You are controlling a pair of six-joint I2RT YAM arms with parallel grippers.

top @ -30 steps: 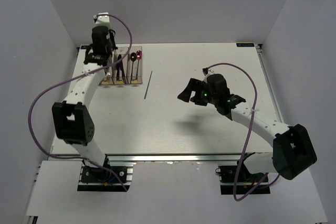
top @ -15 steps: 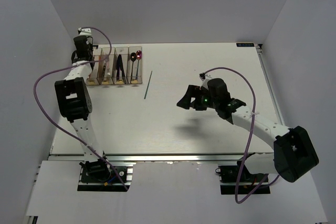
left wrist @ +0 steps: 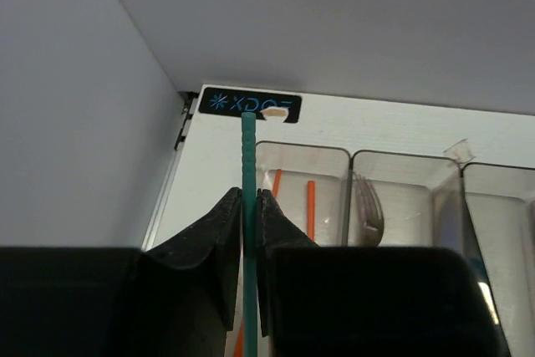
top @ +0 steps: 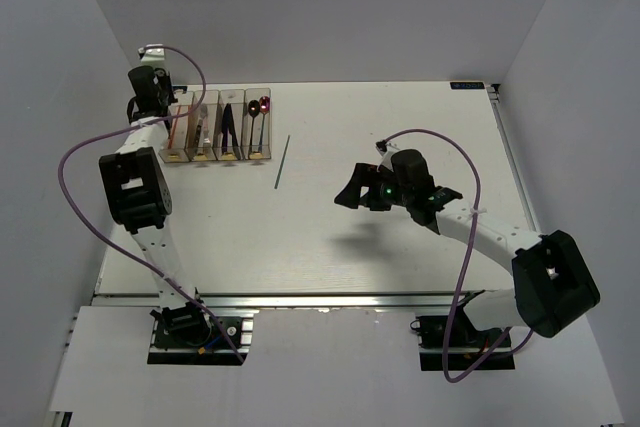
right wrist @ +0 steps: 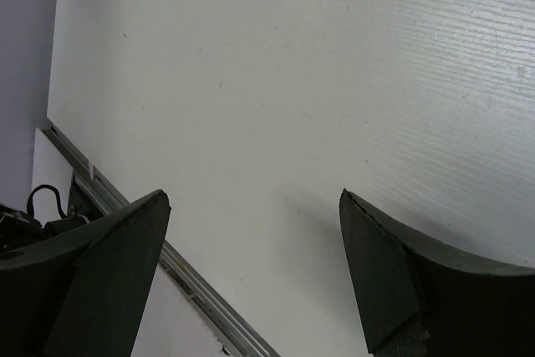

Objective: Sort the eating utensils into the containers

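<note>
Nearly sorted: one chopstick in hand, one on the desk.
My left tool (left wrist: 249,200) pinches a green chopstick (left wrist: 249,135) at the edge of the leftmost of the bins (left wrist: 349,175), where orange chopsticks (left wrist: 309,206) lie. The second green chopstick (top: 282,162) waits on the desk (top: 400,117). My right tool (right wrist: 252,198) hangs open, empty.

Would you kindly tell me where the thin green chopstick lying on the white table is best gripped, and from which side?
Probably mid-length, from straight above, closing across its width: the thin green chopstick lies flat on the white table, apart from the clear bins.
</note>
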